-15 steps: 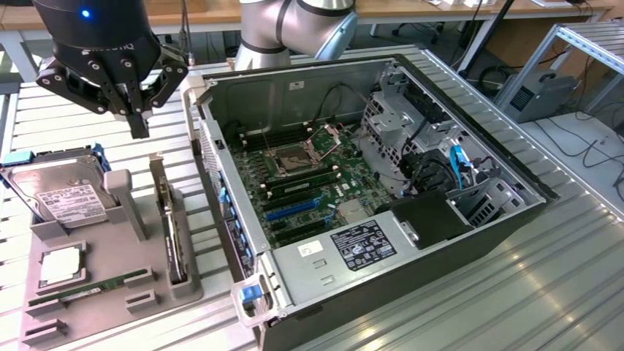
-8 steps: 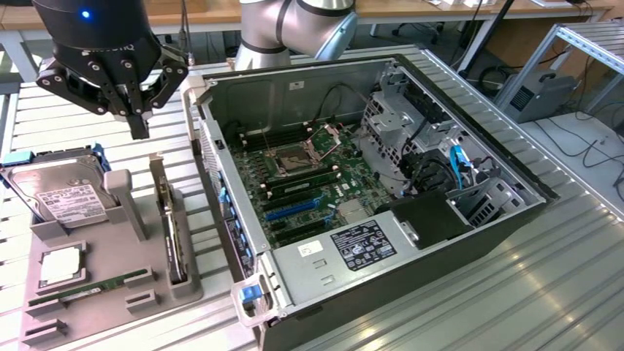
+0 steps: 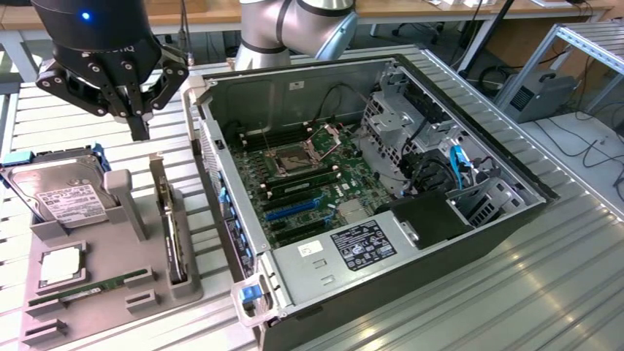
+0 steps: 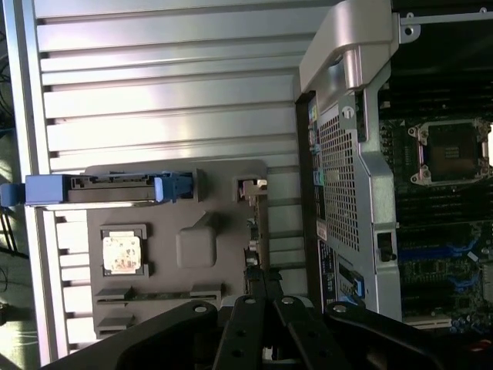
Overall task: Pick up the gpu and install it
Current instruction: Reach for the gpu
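In the exterior view we see the gripper [image 3: 139,131] hanging above the grey fixture tray [image 3: 98,248] at the exterior view's left, its fingers pressed together and holding nothing. The gpu [image 3: 172,234] stands on its long edge in a slot of that tray, on the side nearest the open computer case [image 3: 292,88], well apart from the fingertips above it. The hard drive [image 3: 58,194], a processor chip [image 3: 61,265] and the RAM stick [image 3: 88,287] lie in their own seats in the same tray. We judge the work to be at the approach to the pick: the card is not yet touched and the motherboard [image 3: 312,183] holds no card.

In the wrist view the gripper [image 4: 259,287] shows its two dark fingers shut against each other, lined up over the gpu [image 4: 253,231], which we see edge-on as a thin dark strip with a bright metal piece at its far end. The tray [image 4: 192,247] sits beside the case wall [image 4: 362,154] on the ribbed bench [image 4: 154,92].

To our mind, a grasp from here would call for the jaws to part enough to straddle that narrow top edge, and to stay square to it, since the card is thin, tall and likely to tip in its slot.
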